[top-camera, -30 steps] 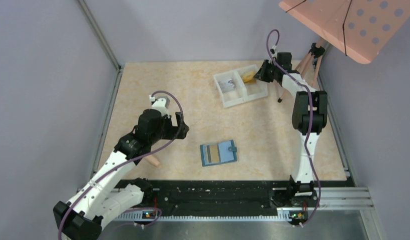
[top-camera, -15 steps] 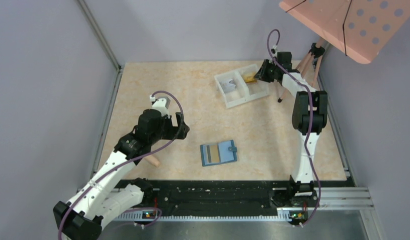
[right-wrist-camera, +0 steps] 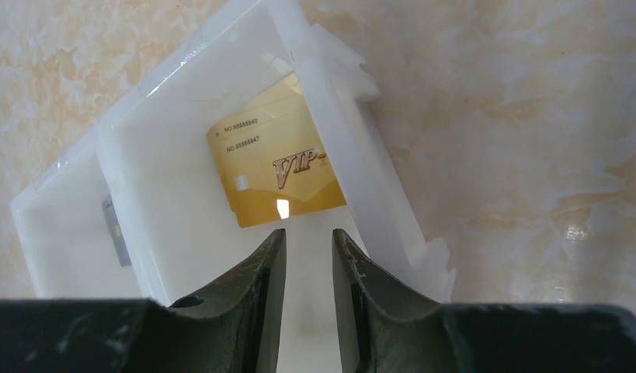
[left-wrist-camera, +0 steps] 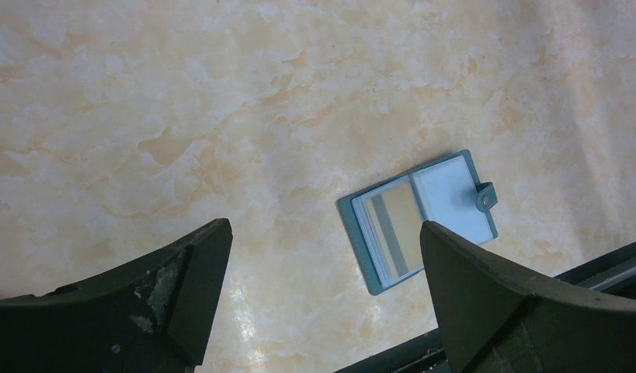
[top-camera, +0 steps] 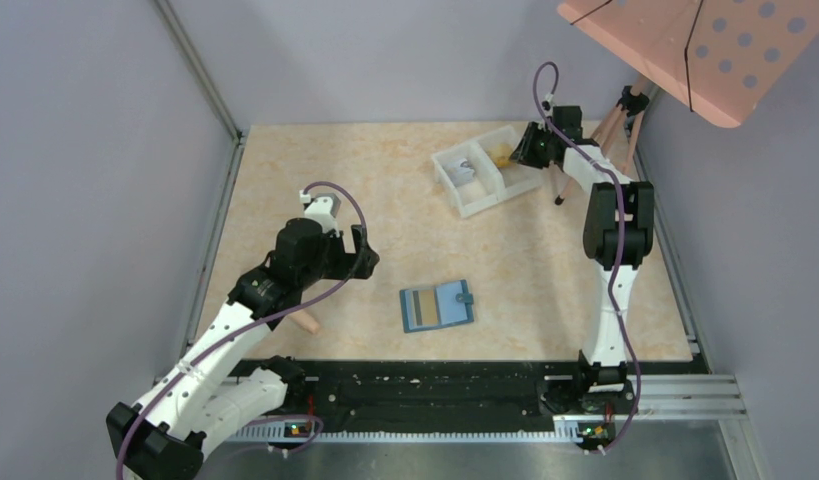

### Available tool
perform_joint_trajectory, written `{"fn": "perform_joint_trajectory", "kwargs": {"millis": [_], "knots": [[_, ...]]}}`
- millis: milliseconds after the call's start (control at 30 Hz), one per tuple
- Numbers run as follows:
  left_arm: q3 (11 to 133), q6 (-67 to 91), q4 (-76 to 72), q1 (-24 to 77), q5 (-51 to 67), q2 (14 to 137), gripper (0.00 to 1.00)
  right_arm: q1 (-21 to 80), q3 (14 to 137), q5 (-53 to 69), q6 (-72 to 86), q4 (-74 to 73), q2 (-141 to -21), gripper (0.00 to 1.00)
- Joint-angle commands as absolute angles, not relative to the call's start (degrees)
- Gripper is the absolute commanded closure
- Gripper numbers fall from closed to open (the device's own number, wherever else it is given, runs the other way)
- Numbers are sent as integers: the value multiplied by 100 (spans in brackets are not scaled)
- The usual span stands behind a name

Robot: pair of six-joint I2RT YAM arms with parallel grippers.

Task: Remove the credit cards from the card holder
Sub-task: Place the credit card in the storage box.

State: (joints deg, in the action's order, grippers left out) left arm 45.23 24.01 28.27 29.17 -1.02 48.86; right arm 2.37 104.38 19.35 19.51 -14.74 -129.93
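The teal card holder lies open at the table's near centre, a striped card in its left pocket. Far right, a gold credit card rests in the white tray, with the right gripper just above it, fingers slightly apart. The left gripper is spread wide.

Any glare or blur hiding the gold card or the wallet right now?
Right wrist: one small glare spot on the gold card, print readable; the fingers are dark and soft. Left wrist: a shiny patch on the table, wallet sharp. Top: even light, tray contents too small to read.
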Motion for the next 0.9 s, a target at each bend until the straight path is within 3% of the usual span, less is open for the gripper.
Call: {"fn": "perform_joint_trajectory", "kwargs": {"millis": [0,100,867], "knots": [[4707,2382,2744,2927,-43,4798,3,351,10481,1722,1835,-1556,-12606,74],[4712,2383,2750,2921,-28,4789,3,441,10286,1562,1774,-1590,-12506,78],[4656,2443,2711,2931,138,4477,3,1315,9041,1077,1793,-1454,-11662,81]]}}
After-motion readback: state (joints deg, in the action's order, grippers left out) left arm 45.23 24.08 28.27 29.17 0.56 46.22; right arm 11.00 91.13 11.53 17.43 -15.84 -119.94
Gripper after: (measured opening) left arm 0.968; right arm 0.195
